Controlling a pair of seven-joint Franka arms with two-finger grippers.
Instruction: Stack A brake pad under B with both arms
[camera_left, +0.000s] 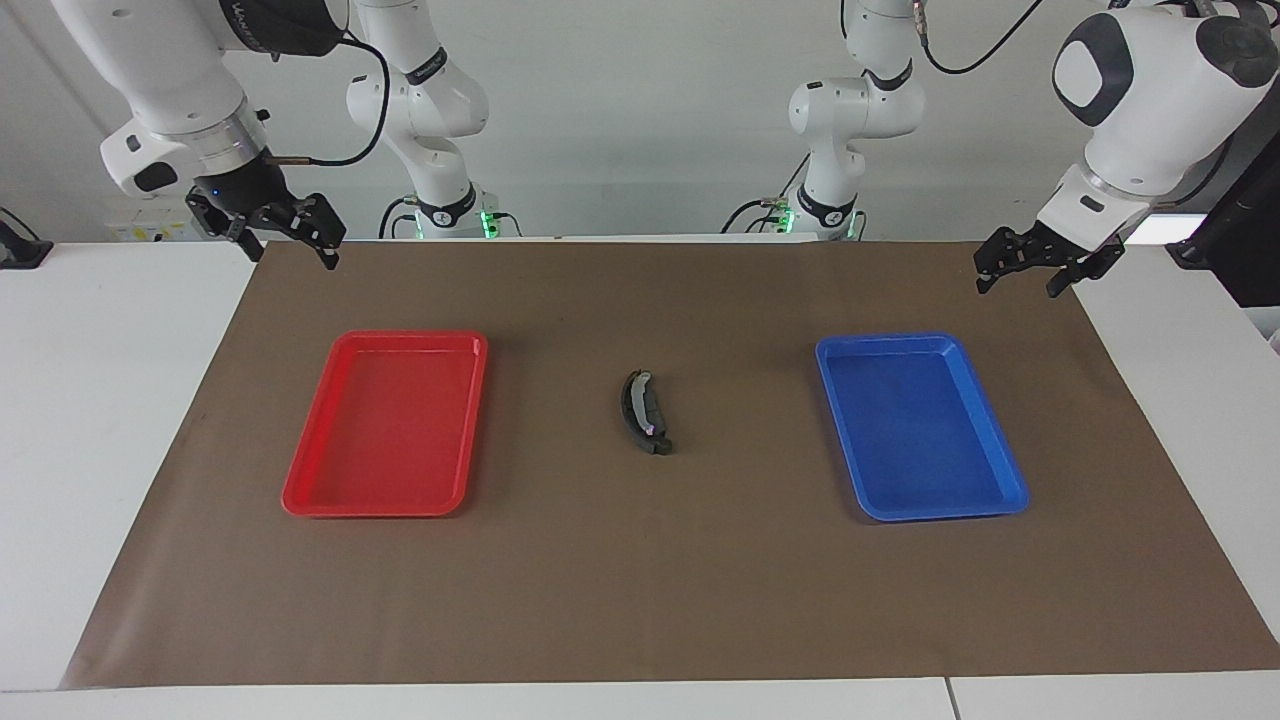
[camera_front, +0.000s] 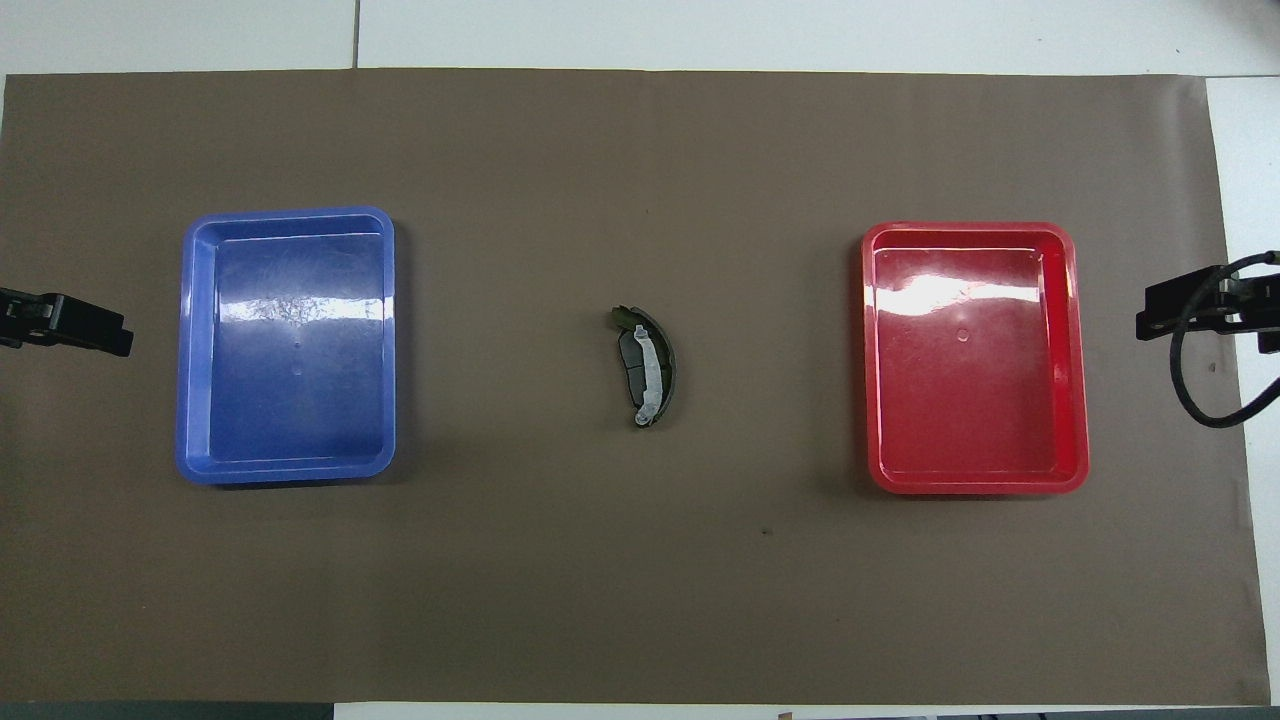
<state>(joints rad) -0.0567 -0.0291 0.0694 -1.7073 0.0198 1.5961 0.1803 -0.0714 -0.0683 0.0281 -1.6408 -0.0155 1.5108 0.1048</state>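
Bare brown mat (camera_left: 640, 580) lies all round the two pads at the table's middle, between the blue tray (camera_left: 1005, 480) and the red tray (camera_left: 300, 490). The small grey pad (camera_front: 632, 372) touches the long black curved pad (camera_front: 664, 360), at its nine o'clock in the overhead view. The left gripper (camera_left: 1028, 275) hangs, fingers spread, over the mat's edge near the blue tray; the right gripper (camera_left: 290, 245), fingers spread, hangs over the mat's edge near the red tray. Lettering on the right arm is unreadable.

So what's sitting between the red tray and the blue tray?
Both views show the small grey A brake pad together with the curved black B, touching, on the brown mat.
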